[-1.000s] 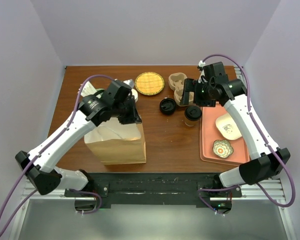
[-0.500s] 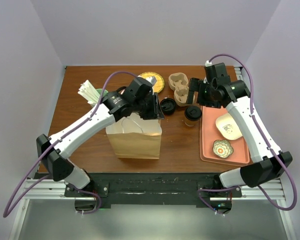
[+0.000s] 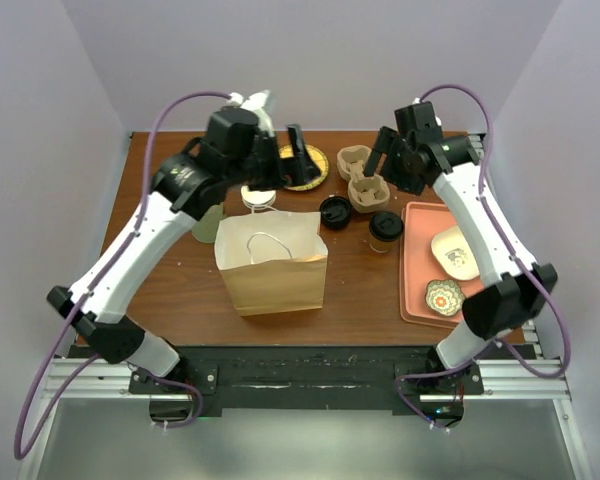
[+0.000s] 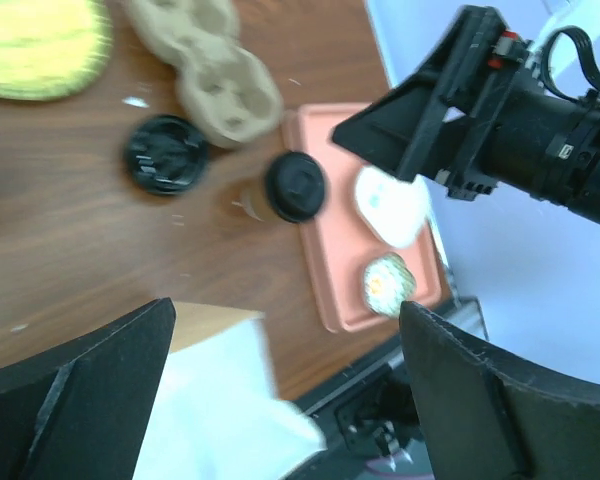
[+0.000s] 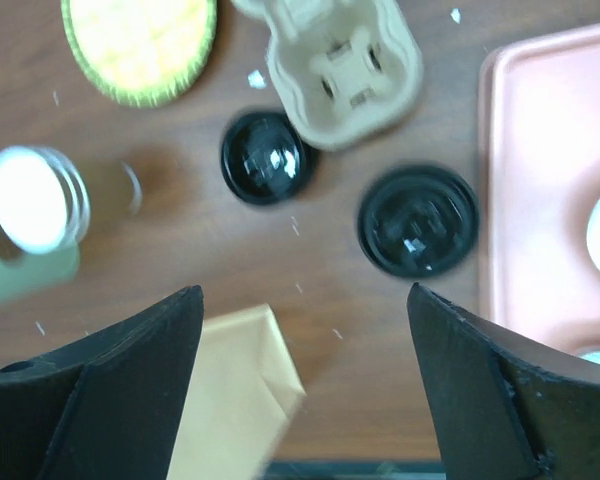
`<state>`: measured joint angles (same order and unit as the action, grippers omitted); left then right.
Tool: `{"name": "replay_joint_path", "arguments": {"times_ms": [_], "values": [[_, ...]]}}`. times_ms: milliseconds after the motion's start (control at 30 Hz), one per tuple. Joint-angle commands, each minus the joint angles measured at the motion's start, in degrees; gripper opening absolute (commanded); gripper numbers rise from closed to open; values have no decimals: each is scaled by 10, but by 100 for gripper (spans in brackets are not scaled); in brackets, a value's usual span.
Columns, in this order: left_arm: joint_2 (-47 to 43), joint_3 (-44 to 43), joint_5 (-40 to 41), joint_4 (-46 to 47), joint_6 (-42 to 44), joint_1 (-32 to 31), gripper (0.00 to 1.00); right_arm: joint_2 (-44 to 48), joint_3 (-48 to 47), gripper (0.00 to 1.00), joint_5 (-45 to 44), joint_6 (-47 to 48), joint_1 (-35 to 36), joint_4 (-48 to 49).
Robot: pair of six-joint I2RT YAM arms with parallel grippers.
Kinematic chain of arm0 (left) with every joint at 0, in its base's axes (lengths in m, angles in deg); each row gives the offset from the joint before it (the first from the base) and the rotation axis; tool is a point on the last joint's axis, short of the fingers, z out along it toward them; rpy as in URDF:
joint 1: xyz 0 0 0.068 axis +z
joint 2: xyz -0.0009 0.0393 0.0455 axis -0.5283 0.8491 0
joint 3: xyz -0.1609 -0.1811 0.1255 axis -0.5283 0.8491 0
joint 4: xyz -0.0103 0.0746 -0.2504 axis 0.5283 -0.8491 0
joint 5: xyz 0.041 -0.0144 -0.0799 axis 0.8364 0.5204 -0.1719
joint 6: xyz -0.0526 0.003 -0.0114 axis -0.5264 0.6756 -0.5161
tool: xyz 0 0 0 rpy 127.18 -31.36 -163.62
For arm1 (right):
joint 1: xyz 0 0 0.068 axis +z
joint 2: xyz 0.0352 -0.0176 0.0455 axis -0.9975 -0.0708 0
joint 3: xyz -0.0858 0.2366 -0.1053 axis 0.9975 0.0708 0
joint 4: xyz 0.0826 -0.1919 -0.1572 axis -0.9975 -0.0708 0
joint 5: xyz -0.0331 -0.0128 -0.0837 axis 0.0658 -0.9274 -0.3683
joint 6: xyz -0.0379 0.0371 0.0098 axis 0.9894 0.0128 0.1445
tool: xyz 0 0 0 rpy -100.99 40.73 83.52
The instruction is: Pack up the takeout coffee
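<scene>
The takeout coffee [image 3: 385,229], a brown paper cup with a black lid, stands upright on the wood just left of the pink tray [image 3: 417,300]. It shows from above in the left wrist view [image 4: 295,187] and the right wrist view [image 5: 418,220]. An open brown paper bag [image 3: 272,262] stands at the front centre. My left gripper [image 3: 292,160] hangs open behind the bag, high above the table, holding nothing [image 4: 290,400]. My right gripper [image 3: 392,165] hovers open over the far side, behind the coffee, also empty [image 5: 305,390].
A loose black lid [image 3: 334,211] lies left of the coffee, with a cardboard cup carrier [image 3: 360,178] and a yellow woven coaster [image 3: 310,165] behind. A white-lidded jar [image 3: 258,197] stands behind the bag. The tray holds a white dish [image 3: 455,252] and a patterned dish [image 3: 444,296].
My left gripper opened, let go of the bag and rose back toward the far side. The bag first shifted right and now stands alone. My right gripper drew back and narrowed slightly.
</scene>
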<state>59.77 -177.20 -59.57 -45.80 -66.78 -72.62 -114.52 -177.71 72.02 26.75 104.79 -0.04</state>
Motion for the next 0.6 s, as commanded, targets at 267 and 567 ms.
{"name": "replay_joint_path", "arguments": {"times_ms": [267,567], "values": [[-138,79,154,-124,112,79,100,-266,-193,80,-14,201,0,96],[-223,151,197,-169,53,79,98,-356,-235,73,32,294,-14,150]]}}
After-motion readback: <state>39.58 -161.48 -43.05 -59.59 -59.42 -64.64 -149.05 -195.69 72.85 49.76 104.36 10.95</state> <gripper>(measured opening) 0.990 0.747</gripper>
